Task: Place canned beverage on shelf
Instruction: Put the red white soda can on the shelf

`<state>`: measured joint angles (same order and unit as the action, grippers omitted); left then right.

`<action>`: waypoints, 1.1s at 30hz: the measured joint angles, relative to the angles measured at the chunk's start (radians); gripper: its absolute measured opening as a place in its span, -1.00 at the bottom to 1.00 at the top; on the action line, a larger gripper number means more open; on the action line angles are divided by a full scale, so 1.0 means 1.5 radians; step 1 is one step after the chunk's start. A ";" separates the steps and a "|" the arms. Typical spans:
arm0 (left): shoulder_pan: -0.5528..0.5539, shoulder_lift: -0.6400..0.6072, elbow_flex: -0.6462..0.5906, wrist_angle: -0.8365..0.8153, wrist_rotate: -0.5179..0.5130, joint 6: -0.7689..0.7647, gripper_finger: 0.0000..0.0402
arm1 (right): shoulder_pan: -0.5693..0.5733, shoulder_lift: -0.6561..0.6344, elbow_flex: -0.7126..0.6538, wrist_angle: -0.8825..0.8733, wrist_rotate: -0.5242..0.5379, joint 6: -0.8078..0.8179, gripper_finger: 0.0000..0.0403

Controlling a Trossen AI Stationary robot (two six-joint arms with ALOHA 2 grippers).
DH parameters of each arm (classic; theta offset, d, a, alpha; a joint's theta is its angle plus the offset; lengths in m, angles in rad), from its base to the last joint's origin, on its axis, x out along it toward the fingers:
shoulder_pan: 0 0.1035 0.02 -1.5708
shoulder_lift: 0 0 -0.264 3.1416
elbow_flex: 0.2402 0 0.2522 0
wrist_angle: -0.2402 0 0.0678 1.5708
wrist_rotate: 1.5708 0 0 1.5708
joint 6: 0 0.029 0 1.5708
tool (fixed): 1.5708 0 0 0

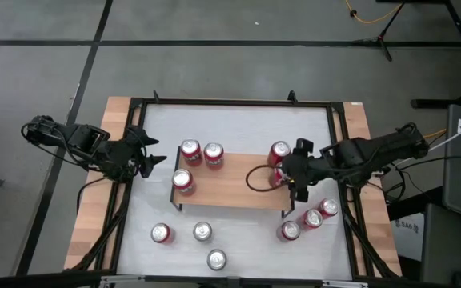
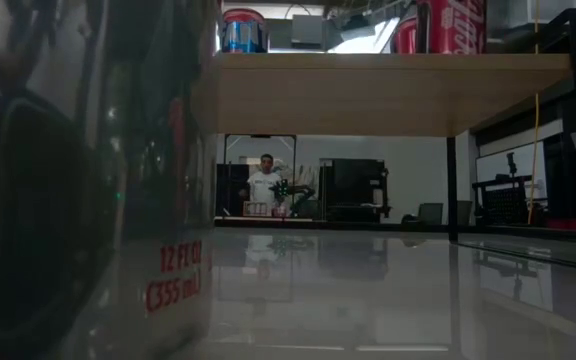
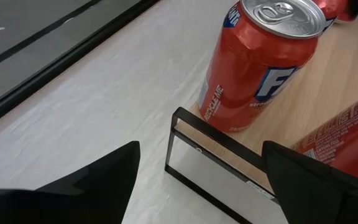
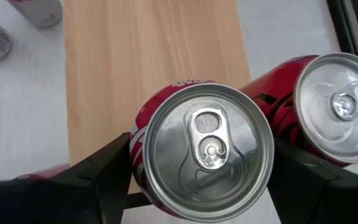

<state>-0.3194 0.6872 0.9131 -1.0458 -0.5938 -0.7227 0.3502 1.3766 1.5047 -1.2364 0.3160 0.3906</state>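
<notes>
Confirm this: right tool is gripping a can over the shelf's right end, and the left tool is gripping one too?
Not quite. The left tool is empty and open beside the shelf, as its wrist view shows. The right tool does grip a can.

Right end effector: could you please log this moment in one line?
right end effector: shut on red aluminium can | over light wooden shelf | left end effector: open, idle
</notes>
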 joint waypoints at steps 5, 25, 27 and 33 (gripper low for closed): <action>0.000 0.000 0.000 0.000 0.000 0.000 0.63 | 0.002 0.000 0.000 0.000 -0.012 -0.002 0.43; 0.000 0.000 0.000 0.000 0.000 -0.001 0.63 | 0.002 0.010 0.002 -0.012 -0.012 -0.004 0.44; 0.000 0.000 0.000 0.000 0.000 -0.001 0.63 | 0.002 0.010 0.002 -0.012 -0.012 -0.004 0.44; 0.000 0.000 0.000 0.000 0.000 -0.001 0.63 | 0.002 0.010 0.002 -0.012 -0.014 -0.004 0.44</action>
<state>-0.3192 0.6869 0.9131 -1.0458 -0.5934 -0.7242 0.3531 1.3922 1.5070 -1.2545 0.2950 0.3851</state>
